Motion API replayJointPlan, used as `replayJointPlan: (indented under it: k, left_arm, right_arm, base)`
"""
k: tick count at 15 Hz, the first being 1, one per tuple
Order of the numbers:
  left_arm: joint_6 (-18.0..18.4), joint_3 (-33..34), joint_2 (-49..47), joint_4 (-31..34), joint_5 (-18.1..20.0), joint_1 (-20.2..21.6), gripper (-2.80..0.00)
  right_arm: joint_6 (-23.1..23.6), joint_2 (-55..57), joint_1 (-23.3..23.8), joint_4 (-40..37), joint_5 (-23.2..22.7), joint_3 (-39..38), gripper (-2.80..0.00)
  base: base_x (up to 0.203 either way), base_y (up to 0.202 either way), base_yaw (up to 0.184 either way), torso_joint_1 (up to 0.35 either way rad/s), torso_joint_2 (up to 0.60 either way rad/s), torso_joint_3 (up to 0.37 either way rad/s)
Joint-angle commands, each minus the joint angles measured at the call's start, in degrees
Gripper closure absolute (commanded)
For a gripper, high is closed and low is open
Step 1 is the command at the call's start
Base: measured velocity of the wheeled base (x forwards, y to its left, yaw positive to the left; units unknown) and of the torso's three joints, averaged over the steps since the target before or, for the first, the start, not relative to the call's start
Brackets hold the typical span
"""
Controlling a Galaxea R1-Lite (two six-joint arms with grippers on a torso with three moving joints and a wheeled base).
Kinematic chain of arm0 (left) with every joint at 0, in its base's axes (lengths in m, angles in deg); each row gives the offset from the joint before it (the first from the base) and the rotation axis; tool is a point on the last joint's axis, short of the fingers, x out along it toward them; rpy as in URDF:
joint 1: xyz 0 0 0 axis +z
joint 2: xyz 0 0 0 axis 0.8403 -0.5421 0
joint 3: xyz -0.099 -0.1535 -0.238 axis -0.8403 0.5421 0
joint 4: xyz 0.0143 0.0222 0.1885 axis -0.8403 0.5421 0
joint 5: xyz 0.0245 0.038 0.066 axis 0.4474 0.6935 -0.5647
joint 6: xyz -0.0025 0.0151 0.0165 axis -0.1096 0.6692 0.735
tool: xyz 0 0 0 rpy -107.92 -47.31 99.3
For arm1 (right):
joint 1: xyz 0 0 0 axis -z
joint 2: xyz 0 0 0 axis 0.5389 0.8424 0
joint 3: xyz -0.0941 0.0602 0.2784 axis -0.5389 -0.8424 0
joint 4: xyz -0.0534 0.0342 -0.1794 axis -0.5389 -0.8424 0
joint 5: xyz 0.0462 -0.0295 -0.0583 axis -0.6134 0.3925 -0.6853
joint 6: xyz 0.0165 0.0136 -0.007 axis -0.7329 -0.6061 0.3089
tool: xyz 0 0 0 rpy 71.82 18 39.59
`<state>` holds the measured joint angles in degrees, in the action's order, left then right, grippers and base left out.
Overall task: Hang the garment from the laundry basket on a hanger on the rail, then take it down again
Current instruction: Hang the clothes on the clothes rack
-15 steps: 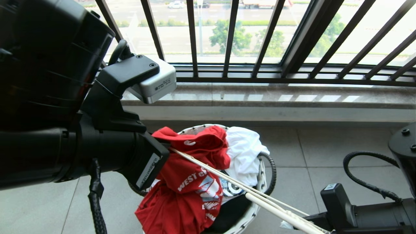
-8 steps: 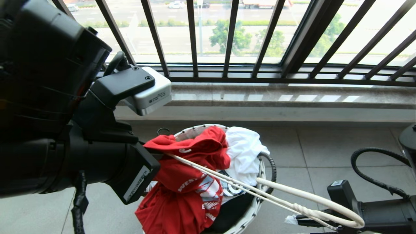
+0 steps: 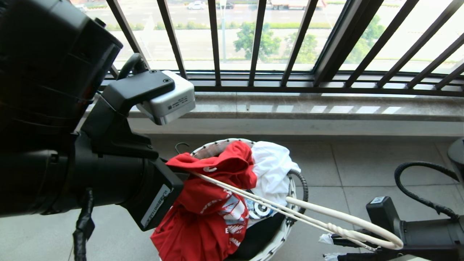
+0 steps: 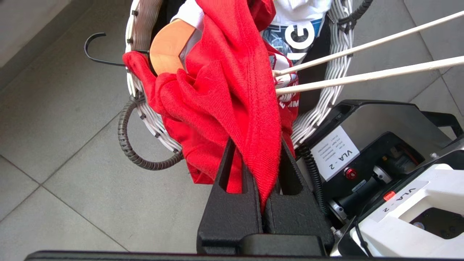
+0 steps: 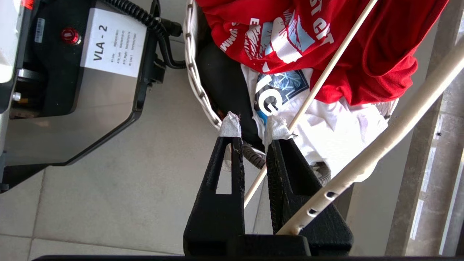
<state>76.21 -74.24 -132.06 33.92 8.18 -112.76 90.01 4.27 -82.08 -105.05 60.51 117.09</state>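
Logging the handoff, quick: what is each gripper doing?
Left gripper: shut on the red T-shirt.
Right gripper: shut on the white hanger.

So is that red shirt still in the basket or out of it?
Partly out. The left gripper pinches the red shirt, which drapes over the basket rim, its upper part over the clothes inside.

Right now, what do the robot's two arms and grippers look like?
Both arms are matte black. The left arm is bulky, carries a silver-grey box-shaped wrist camera, a white printed label and a black braided cable. The right arm has a small white label and a looping black braided cable. The left gripper has plain black slotted wedge fingers; the right gripper matches, with white tape-wrapped tips.
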Motion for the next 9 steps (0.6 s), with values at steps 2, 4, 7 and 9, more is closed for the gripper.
replayJointPlan:
  k: [2,4,7,9]
  left_arm:
    - [0.3,-1.4,-0.5,1.0,-0.1,0.7,0.0]
    - [0.1,-1.3,-0.8,3.2,-0.2,1.4,0.0]
    - [0.0,-0.4,-1.2,3.2,-0.1,1.4,0.0]
    - [-1.0,-0.4,-1.4,3.0,0.0,1.4,0.0]
  right_arm:
    - [3.4,0.3,2.4,0.9,0.6,1.1,0.0]
    - [5.0,0.3,3.6,1.1,0.7,1.5,0.0]
    - [6.5,0.3,3.6,1.1,1.1,1.5,0.0]
    - [7.8,0.2,3.6,1.1,1.7,1.6,0.0]
  base:
    - [0.0,0.0,0.0,0.0,0.0,0.0]
    - [0.0,0.0,0.0,0.0,0.0,0.0]
    - [0.0,0.0,0.0,0.0,0.0,0.0]
    - [0.0,0.0,0.0,0.0,0.0,0.0]
